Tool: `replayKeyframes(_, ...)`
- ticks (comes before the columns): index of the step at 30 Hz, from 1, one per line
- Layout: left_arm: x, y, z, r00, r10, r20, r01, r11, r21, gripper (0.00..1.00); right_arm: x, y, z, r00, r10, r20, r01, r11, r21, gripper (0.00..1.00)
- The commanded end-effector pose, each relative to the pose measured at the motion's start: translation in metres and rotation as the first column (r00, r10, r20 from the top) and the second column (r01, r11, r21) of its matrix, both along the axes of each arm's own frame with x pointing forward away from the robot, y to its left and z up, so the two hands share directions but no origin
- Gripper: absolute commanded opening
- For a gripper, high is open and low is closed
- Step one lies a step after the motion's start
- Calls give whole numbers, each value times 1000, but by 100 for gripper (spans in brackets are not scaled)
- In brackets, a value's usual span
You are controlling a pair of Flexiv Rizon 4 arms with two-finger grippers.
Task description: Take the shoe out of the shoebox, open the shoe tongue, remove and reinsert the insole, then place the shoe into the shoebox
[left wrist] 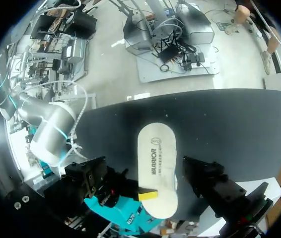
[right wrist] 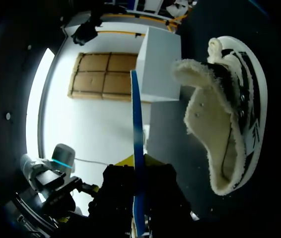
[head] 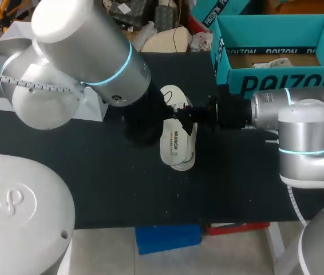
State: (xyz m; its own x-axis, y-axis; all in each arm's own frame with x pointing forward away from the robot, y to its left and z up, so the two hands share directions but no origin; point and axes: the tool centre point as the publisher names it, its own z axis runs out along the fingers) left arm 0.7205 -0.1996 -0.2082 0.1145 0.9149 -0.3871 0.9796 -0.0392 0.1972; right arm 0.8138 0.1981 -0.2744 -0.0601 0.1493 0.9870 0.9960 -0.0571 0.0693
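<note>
Gripping the lifted-out insole [head: 176, 144] between the right gripper's [right wrist: 139, 166] closed fingers, above the shoe [head: 175, 98] on the table [head: 93, 189], left gripper's state untellable; next, likely, sliding it back inside.

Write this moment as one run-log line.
phase: insole out | right hand: shut on insole, above shoe | shoe: on table, outside shoebox | shoebox: open
</note>
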Motion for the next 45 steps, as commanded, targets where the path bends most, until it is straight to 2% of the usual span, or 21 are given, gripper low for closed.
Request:
replayKeyframes(1,7,-6,-5,997,81,13,-80,928,365,100,0,1,0,1000,-3,0,3,1000,-2,0)
replayKeyframes(15,18,-16,-18,996,67,-52,-47,945,325,100,0,1,0,1000,-3,0,3,1000,-2,0)
replayKeyframes(23,30,-20,-15,997,59,-54,-39,948,315,100,0,1,0,1000,-3,0,3,1000,-2,0)
replayKeyframes(30,55,-18,-10,997,60,-56,-41,954,296,100,0,1,0,1000,-3,0,3,1000,-2,0)
replayKeyframes(45,131,-17,-9,997,42,-59,-24,959,281,100,0,1,0,1000,-3,0,3,1000,-2,0)
